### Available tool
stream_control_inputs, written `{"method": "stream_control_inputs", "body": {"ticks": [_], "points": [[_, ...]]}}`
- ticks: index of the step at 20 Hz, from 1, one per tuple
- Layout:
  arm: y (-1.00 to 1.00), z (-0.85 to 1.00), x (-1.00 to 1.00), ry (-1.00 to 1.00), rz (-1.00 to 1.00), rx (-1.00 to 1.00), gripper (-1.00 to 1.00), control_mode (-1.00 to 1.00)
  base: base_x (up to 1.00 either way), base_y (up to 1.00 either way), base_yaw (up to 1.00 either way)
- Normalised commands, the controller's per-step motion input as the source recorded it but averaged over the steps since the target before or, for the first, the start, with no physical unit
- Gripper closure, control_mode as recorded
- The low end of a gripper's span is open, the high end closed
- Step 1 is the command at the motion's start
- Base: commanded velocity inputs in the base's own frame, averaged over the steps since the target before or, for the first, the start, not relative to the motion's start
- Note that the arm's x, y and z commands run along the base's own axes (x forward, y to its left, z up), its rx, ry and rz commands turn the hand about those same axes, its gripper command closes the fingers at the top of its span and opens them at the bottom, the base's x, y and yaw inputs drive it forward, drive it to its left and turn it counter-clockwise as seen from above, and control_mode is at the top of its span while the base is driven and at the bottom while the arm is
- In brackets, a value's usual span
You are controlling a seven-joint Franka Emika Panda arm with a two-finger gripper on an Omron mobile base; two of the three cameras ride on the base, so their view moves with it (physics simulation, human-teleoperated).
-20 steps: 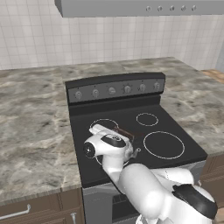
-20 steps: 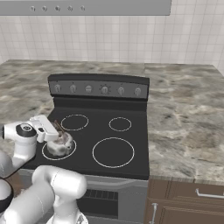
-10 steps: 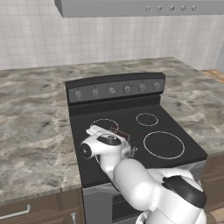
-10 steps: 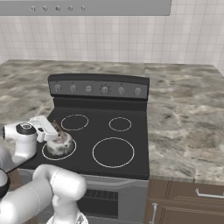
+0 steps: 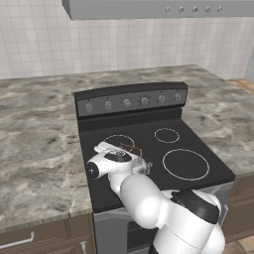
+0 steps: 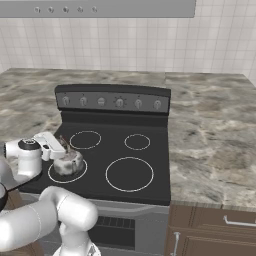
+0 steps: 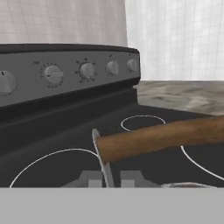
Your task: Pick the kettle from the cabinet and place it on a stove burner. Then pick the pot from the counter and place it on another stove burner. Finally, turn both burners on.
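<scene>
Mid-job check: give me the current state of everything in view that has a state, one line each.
kettle: upright on the front-left burner, brown handle up.
gripper: at the kettle's handle; fingers nearly together, whether they grip it is unclear.
stove burners: rings white, none glowing.
stove knobs: in a row on the back panel, settings unreadable.

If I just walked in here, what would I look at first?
Probably the big white robot arm bending low over the black stove, its gripper right at the little silver kettle. The kettle sits on the front left burner ring, its brown handle stretching across the hand view. Grey marble counter runs along both sides.
</scene>
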Motion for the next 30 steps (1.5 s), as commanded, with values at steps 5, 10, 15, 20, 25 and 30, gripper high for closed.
{"method": "stream_control_inputs", "body": {"ticks": [5,10,15,20,25,30], "points": [[0.0,-0.15,0.08,0.0,0.0,0.0,1.0,-1.0,0.0,0.0,0.0],[0.0,-0.14,0.0,0.0,0.0,0.0,1.0,-1.0,0.0,0.0,0.0],[0.0,-0.11,0.0,0.0,0.0,0.0,1.0,-1.0,0.0,0.0,0.0],[0.0,-0.05,0.0,-0.01,0.0,0.0,-1.0,-1.0,0.0,0.0,0.0],[0.0,0.0,-0.02,-0.02,0.0,0.0,-1.0,-1.0,0.0,0.0,0.0],[0.0,0.0,-0.04,-0.02,0.0,0.0,-1.0,-1.0,0.0,0.0,0.0]]}}
